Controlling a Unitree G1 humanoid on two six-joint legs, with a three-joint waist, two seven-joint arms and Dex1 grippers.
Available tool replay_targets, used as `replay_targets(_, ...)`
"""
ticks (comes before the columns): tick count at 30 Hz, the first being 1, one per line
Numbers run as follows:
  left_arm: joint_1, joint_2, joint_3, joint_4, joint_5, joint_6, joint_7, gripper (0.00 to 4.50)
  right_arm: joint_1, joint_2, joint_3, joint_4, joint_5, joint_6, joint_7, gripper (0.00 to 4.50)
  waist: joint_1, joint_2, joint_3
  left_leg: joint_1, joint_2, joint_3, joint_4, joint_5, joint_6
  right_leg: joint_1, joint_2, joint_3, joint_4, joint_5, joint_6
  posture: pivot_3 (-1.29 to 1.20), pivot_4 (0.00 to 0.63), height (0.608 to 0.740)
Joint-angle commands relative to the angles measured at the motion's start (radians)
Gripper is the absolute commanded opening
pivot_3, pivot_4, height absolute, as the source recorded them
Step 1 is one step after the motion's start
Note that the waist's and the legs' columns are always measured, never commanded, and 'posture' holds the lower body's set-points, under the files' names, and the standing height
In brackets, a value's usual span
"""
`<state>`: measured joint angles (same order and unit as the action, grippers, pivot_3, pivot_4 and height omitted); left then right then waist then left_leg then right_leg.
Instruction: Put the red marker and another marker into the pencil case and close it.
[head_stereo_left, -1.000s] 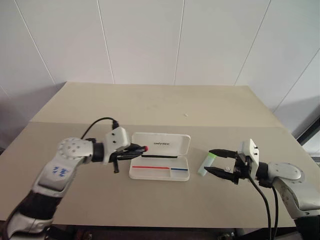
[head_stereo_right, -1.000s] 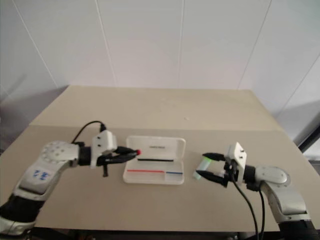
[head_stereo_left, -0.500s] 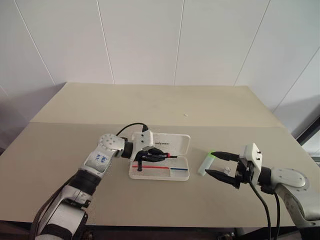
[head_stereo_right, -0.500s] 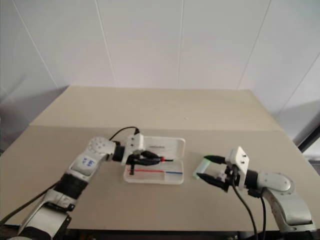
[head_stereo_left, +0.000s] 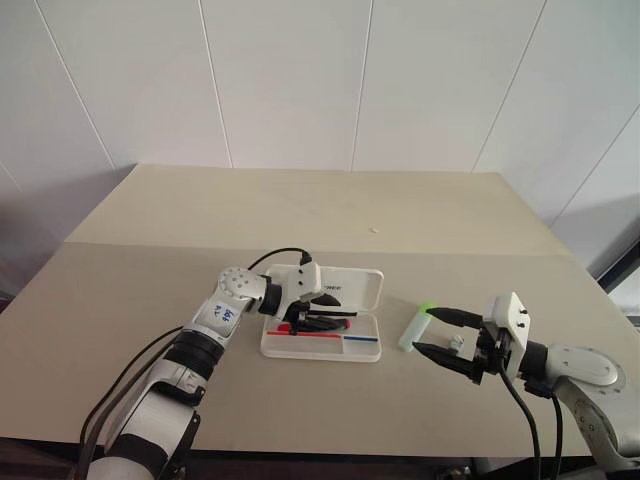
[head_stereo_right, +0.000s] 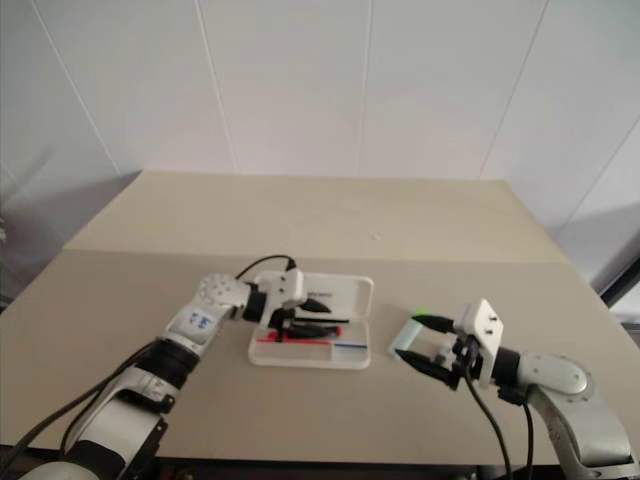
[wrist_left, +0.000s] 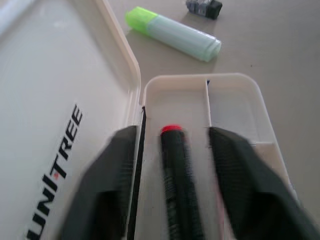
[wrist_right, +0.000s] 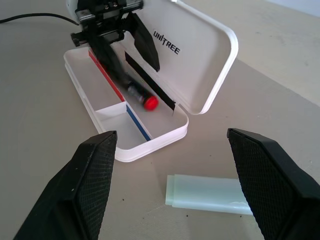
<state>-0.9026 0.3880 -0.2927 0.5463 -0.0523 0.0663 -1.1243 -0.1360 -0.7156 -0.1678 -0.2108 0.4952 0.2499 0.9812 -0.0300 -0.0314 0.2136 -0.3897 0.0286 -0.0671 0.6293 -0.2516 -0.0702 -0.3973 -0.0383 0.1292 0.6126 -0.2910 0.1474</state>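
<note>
The white pencil case (head_stereo_left: 322, 352) lies open in the middle of the table, its lid (wrist_right: 200, 55) tilted back. The red marker (wrist_left: 177, 170) lies inside the case's long compartment, red tip (wrist_right: 150, 103) toward the case's right end. My left gripper (head_stereo_left: 330, 320) hovers over the case, open, one finger on each side of the marker with a gap to both. The pale green highlighter (head_stereo_left: 412, 330) lies on the table right of the case. My right gripper (head_stereo_left: 424, 330) is open, and its fingers (wrist_right: 95, 185) flank the highlighter (wrist_right: 210, 195) without gripping it.
A black cable (head_stereo_left: 270, 258) loops from my left wrist over the table behind the case. A seam (head_stereo_left: 150, 244) crosses the tabletop, and a small white speck (head_stereo_left: 372, 230) lies beyond it. The table's front edge runs close below both arms.
My left gripper carried the red marker right and down into the case, then opened, leaving the marker lying in it. The right gripper has stayed open beside the highlighter.
</note>
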Motion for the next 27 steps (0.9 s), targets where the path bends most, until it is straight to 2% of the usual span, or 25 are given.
replay_targets(1, -0.017, -0.006, 0.01, -0.023, 0.005, -0.01, -0.003, 3.55, 0.009, -0.003, -0.033, -0.053, 0.018, 0.013, -0.024, 4.5, 0.0, 0.0, 0.0, 0.0, 0.0, 0.0, 0.0, 0.0, 0.0, 0.0, 0.0, 0.0, 0.0, 0.0, 0.0, 0.0, 0.15, 0.74)
replay_targets(4, 0.002, 0.004, 0.01, -0.068, 0.0, 0.009, -0.016, 4.48, 0.014, 0.007, -0.024, -0.082, 0.012, 0.028, -0.054, 4.5, 0.0, 0.0, 0.0, 0.0, 0.0, 0.0, 0.0, 0.0, 0.0, 0.0, 0.0, 0.0, 0.0, 0.0, 0.0, 0.0, 0.15, 0.74)
replay_targets(8, 0.043, 0.029, 0.022, -0.176, -0.022, 0.048, -0.032, 4.48, 0.011, 0.055, -0.013, -0.141, 0.01, 0.064, -0.152, 4.5, -0.001, 0.0, 0.0, 0.0, 0.0, 0.0, -0.001, 0.0, 0.0, 0.0, 0.0, 0.0, 0.0, 0.0, 0.0, 0.0, 0.15, 0.74)
replay_targets(12, 0.093, 0.03, 0.097, -0.291, -0.086, 0.052, 0.001, 4.48, 0.02, 0.102, 0.019, -0.223, -0.003, 0.167, -0.28, 4.5, 0.001, 0.0, 0.0, 0.0, 0.0, 0.0, 0.0, 0.0, 0.0, 0.0, 0.0, 0.0, 0.001, 0.0, 0.0, 0.0, 0.15, 0.74)
replay_targets(17, 0.173, 0.082, 0.14, -0.449, -0.164, 0.164, -0.029, 4.48, 0.057, 0.149, 0.048, -0.307, -0.021, 0.243, -0.39, 4.5, 0.0, 0.0, 0.0, 0.001, 0.0, 0.0, 0.0, 0.0, 0.0, 0.0, 0.0, 0.0, 0.003, -0.001, -0.001, 0.0, 0.15, 0.74)
replay_targets(21, 0.249, 0.094, 0.227, -0.555, -0.308, 0.218, -0.05, 4.48, 0.064, 0.191, 0.059, -0.319, -0.076, 0.343, -0.534, 4.5, -0.001, 0.0, 0.0, 0.001, 0.0, 0.0, 0.0, 0.0, 0.0, 0.0, 0.0, 0.0, 0.003, -0.001, -0.002, 0.0, 0.15, 0.74)
replay_targets(26, 0.313, 0.155, 0.278, -0.627, -0.393, 0.255, -0.093, 4.48, 0.054, 0.242, 0.073, -0.335, -0.118, 0.431, -0.646, 4.5, -0.001, 0.0, 0.0, 0.002, 0.0, -0.001, 0.0, 0.0, 0.0, -0.001, 0.0, 0.0, 0.005, -0.002, -0.004, 0.0, 0.15, 0.74)
replay_targets(27, 0.327, 0.172, 0.29, -0.637, -0.416, 0.255, -0.119, 4.48, 0.041, 0.259, 0.077, -0.329, -0.131, 0.449, -0.679, 4.5, -0.002, 0.0, 0.0, 0.002, 0.0, -0.001, 0.0, 0.0, 0.0, -0.001, 0.0, 0.0, 0.005, -0.005, -0.009, 0.0, 0.15, 0.74)
